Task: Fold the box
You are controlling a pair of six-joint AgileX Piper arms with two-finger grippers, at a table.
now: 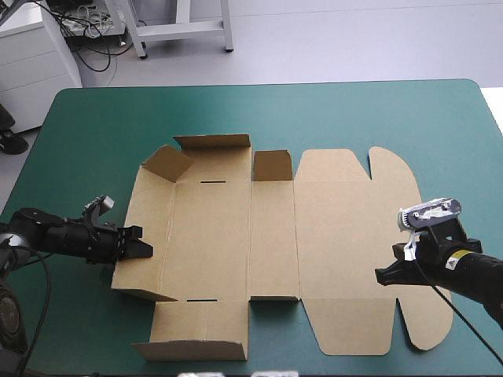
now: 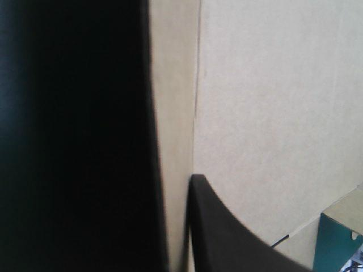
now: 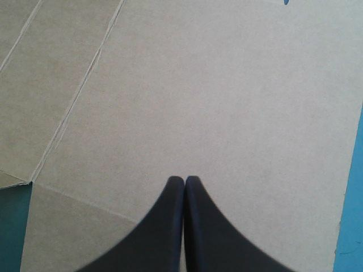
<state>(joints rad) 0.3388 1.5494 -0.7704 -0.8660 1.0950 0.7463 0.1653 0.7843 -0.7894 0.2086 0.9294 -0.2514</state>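
the box (image 1: 275, 236) lies spread across the middle of the table (image 1: 393, 118), its left wall and far-left flap raised. the left gripper (image 1: 147, 250) has its fingers pinching that wall. the right gripper (image 1: 380, 276), fingers pressed together, points onto the flat right panel.
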